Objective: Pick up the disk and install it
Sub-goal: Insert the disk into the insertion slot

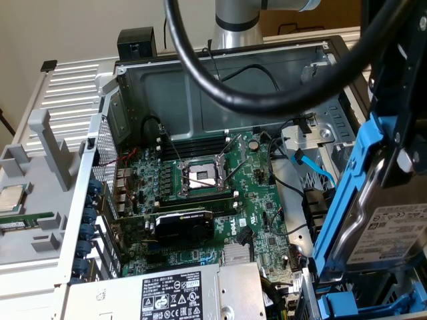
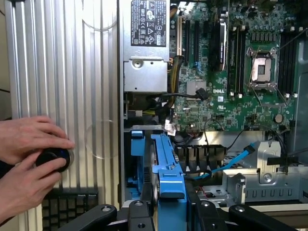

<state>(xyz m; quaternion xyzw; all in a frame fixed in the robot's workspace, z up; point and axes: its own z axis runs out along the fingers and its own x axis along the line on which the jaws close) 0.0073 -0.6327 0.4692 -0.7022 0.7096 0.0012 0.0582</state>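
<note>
Exterior view sits high and close beside the open computer case (image 1: 220, 73), looking down at a slant into it; the arm's black cable (image 1: 267, 93) and the blue-framed disk (image 1: 373, 213) crowd the foreground on the exterior view's right. Wrist view looks straight down along the hand (image 2: 168, 211), close above the case, with the disk edge-on between the fingers (image 2: 139, 216). Both views share the motherboard (image 1: 200, 200), its CPU socket (image 1: 203, 177), the power-supply box (image 1: 167, 293) and the blue cable (image 1: 313, 167). Only the wrist view takes in a person's hands (image 2: 29, 168) on the ribbed panel (image 2: 62, 72).
</note>
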